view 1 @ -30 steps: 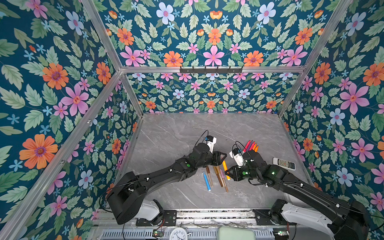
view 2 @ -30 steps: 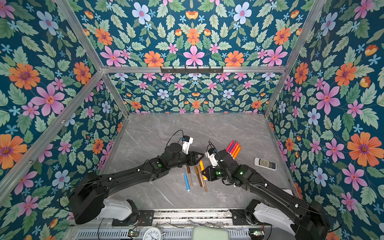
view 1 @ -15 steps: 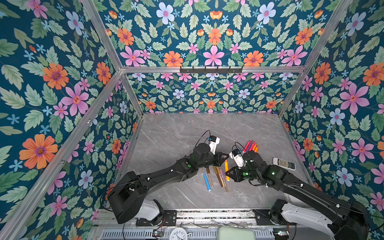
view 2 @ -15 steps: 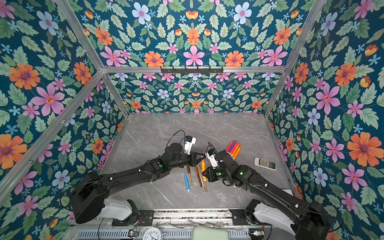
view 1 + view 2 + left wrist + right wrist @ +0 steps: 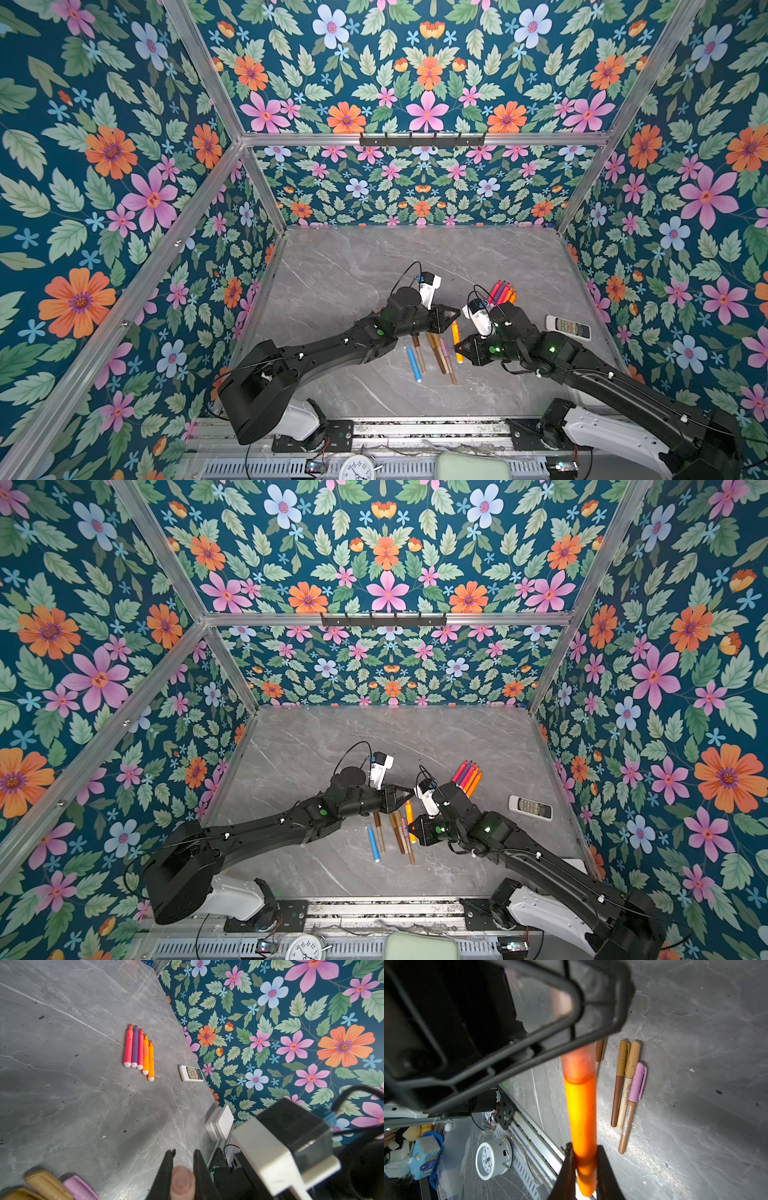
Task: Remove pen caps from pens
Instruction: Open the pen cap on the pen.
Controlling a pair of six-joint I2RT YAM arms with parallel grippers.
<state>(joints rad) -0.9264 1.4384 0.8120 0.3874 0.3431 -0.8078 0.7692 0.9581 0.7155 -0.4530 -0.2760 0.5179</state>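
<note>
The right gripper (image 5: pixel 584 1148) clamps the orange pen (image 5: pixel 580 1113); the left gripper (image 5: pixel 184 1152) pinches its translucent orange-red cap (image 5: pixel 182 1181), seated on the barrel; 5 uncapped pens (image 5: pixel 140 1049) lie near the remote control (image 5: pixel 191 1073).

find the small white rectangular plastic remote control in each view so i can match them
In both top views: the white rectangular plastic remote control lies near the floral wall on the robot's right.
Left wrist: the remote between the row of five uncapped pink, purple and orange pens and that wall.
Right wrist: not in it.
Shared landmark: that pen row, beside it in all three.
</note>
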